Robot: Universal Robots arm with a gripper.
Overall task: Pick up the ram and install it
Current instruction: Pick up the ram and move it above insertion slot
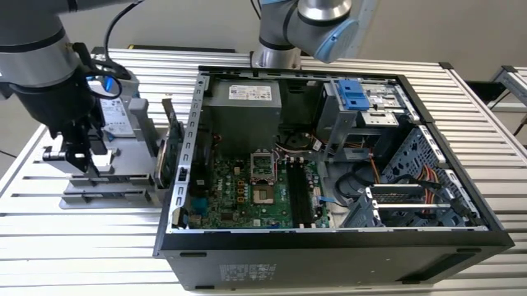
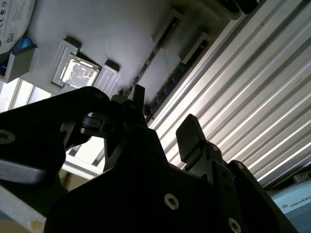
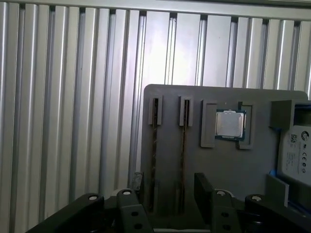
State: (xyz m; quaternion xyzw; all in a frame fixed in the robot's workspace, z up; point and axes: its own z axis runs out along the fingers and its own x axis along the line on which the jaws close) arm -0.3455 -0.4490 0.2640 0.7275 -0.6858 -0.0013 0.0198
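Two thin ram sticks stand on edge in slots of a grey holder [image 3: 170, 102]; one ram stick [image 3: 155, 145] lies beside the other ram stick [image 3: 183, 145]. In the second wrist view they show as ram sticks [image 2: 177, 70] running away from my fingers. My gripper [image 3: 170, 187] [image 2: 165, 119] hangs open just over their near ends, one dark finger [image 3: 138, 180] on each side, holding nothing. In the exterior view my gripper [image 1: 89, 165] is low over the holder, on the exterior view's left of the open computer case [image 1: 329, 243].
A processor chip [image 3: 230, 124] and a silver hard drive [image 3: 296, 150] sit on the same holder. A green expansion card [image 1: 169, 154] stands on edge beside the case. Black memory slots [image 1: 297, 194] lie on the motherboard. A second arm's base [image 1: 276, 55] stands behind the case.
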